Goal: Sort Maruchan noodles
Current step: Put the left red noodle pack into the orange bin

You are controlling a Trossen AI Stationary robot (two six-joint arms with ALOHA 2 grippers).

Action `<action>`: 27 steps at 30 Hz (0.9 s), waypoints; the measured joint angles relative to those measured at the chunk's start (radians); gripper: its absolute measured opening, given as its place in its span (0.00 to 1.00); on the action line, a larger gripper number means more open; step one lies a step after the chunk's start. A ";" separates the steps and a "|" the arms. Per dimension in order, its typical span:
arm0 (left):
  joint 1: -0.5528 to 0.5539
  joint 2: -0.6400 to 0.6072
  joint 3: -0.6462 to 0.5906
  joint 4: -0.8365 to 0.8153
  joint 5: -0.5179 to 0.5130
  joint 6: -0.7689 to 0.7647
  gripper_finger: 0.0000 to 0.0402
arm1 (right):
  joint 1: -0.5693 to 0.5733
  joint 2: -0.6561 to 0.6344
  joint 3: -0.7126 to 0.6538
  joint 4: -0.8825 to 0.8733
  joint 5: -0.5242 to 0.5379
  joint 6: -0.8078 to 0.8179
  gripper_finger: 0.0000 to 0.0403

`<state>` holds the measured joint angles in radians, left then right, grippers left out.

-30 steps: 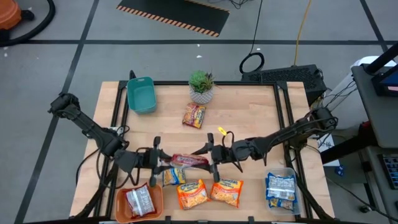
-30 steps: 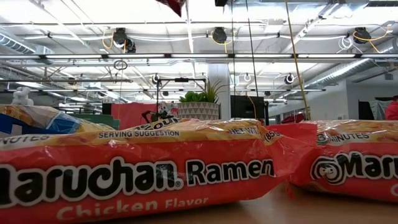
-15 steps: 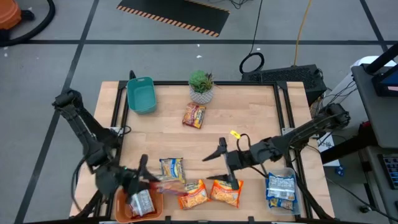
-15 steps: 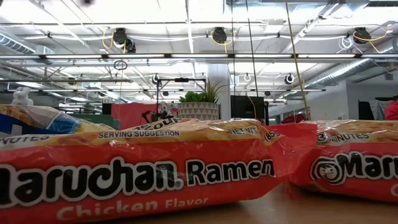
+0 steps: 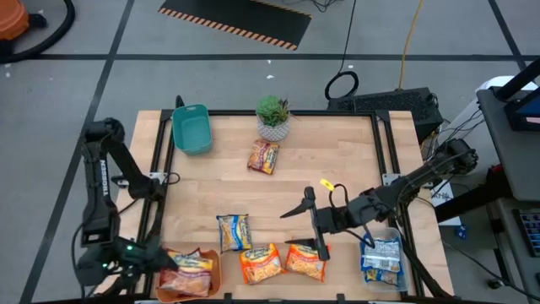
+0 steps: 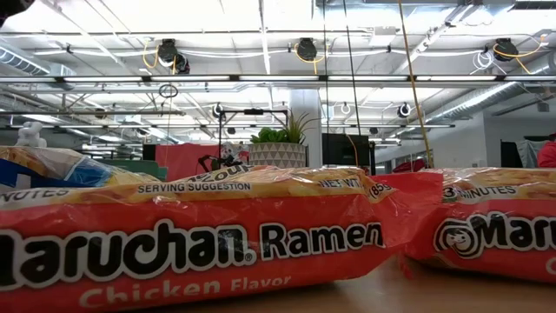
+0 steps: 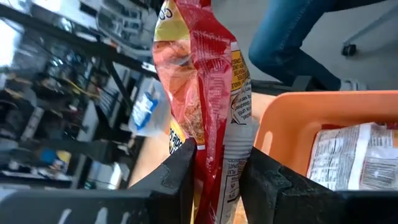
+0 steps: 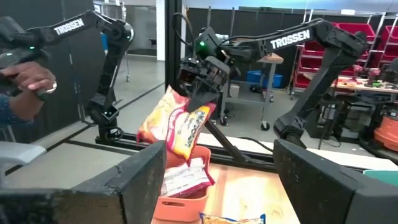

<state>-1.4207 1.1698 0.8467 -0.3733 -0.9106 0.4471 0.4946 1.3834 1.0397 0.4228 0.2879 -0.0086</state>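
My left gripper (image 5: 171,260) is at the near left corner, shut on a dark red Maruchan packet (image 5: 194,261) above the orange bin (image 5: 213,272), where a silver packet (image 7: 348,155) lies. My right gripper (image 5: 310,228) hovers open above the table, right of centre, with nothing between its fingers. On the table lie a blue-and-yellow packet (image 5: 234,230), two orange packets (image 5: 260,263) (image 5: 308,259) and a dark red one (image 5: 264,156) near the plant. Blue packets (image 5: 381,256) lie in the clear bin. My left gripper pinches one end of the dark red packet (image 7: 216,155) between its two fingers, one on each flat face. The fingers slant slightly down from the table's left side. The packet sticks out beyond them, tilted, clear of the orange bin (image 8: 186,208) below.
A teal bin (image 5: 191,128) stands at the far left and a potted plant (image 5: 273,116) at the far middle. A person's hand (image 8: 28,78) shows beyond the table. Bare wood lies between the plant and the near row of packets.
My left gripper has swung from the table's middle to the near left corner, rolling as it went, and carried the dark red packet over the orange bin. My right gripper has let the packet's other end go and drawn back toward the right edge, rising a little.
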 joint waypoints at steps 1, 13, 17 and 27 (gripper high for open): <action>-0.014 0.000 0.000 -0.001 -0.012 0.005 0.26 | -0.001 0.000 0.000 -0.003 0.000 0.000 0.72; -0.032 0.001 0.000 -0.167 0.055 -0.192 0.26 | -0.002 0.000 0.000 -0.010 0.000 0.000 0.72; -0.020 0.002 0.000 -0.182 0.078 -0.236 0.26 | -0.002 0.000 0.000 -0.010 0.000 0.000 0.72; 0.048 0.096 0.000 -0.179 0.221 -0.354 0.26 | -0.002 0.000 0.000 -0.015 0.000 -0.004 0.72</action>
<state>-1.3727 1.2658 0.8467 -0.5520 -0.6895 0.0931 0.4927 1.3838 1.0397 0.4076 0.2874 -0.0124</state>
